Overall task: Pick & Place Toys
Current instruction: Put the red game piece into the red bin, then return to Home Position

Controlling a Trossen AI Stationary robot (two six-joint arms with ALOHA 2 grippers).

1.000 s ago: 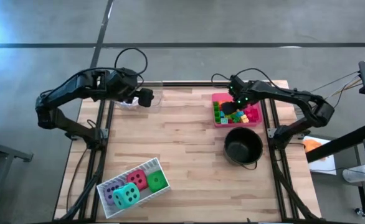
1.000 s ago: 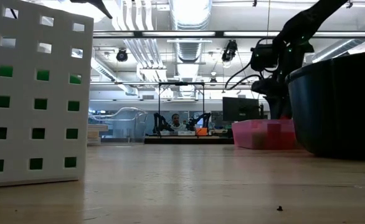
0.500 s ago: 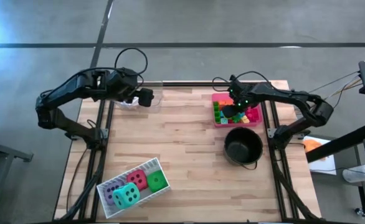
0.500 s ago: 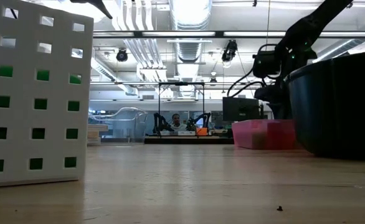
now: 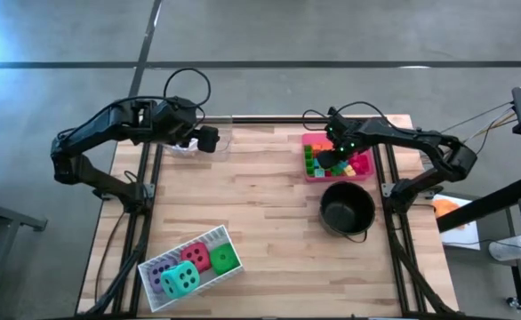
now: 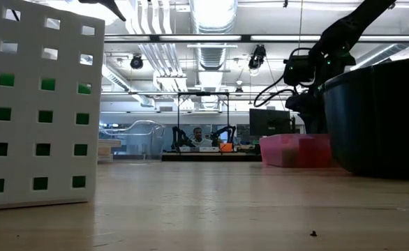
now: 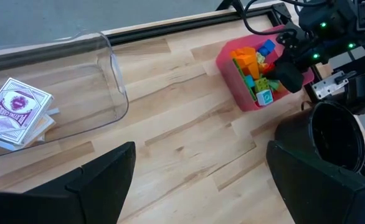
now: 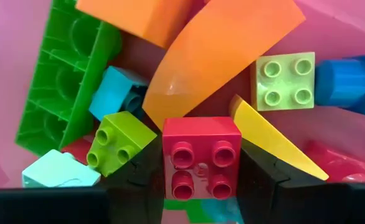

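My right gripper (image 8: 201,171) has sunk a little deeper into the pink tray (image 5: 312,169) since a second ago, and its fingers now have the red block (image 8: 201,155) between them. Right jaws opening, still in the tray; left gripper (image 7: 195,180) waits, fingers apart.

Grey concrete floor (image 5: 269,31); bright strip lights (image 6: 211,14) overhead.

Centre of the table (image 5: 269,213) lies bare, giving open passage between the white tray (image 5: 192,268) at the near left and the black pot (image 5: 347,212). The pot stands just beside the pink tray (image 5: 311,171) (little clearance between). The clear tray (image 7: 76,87) occupies the far left corner.
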